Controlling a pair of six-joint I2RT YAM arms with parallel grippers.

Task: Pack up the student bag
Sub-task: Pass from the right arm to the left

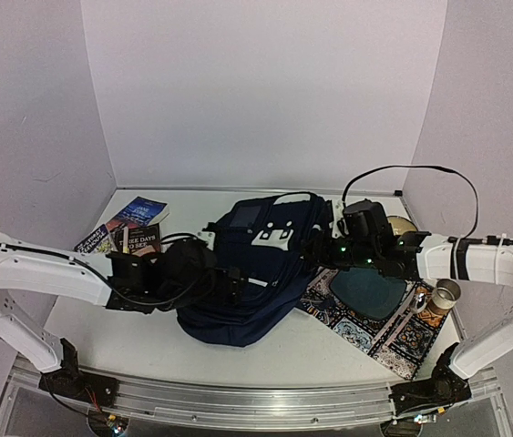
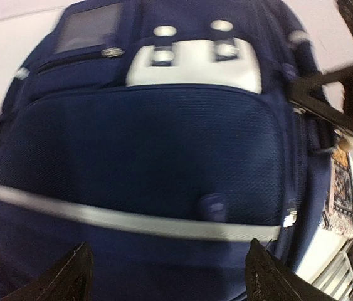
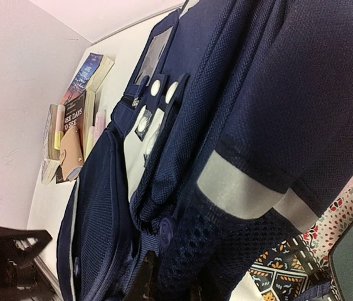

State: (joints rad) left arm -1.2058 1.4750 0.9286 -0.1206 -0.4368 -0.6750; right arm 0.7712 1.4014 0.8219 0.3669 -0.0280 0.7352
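Left tool is wide open, its black fingers spread with nothing held between them, poised close over the lower front of the large dark navy fabric student bag with its white stripe trim. Over to the right tool: jaws all but together, pinched on a fold of the bag's navy mesh at its right edge, and that side stands raised in the right wrist view. The bag lies in the middle of the white desk, between the two arms, its white patches and small grey-blue square panel toward the back wall. Beyond its left side, near the back left corner, sits a loose pile of paperback books. On its right, meeting the bag's edge, lies a flat patterned mat in orange, blue and white, carrying a dark teal rounded object and a small pale open-topped cylinder
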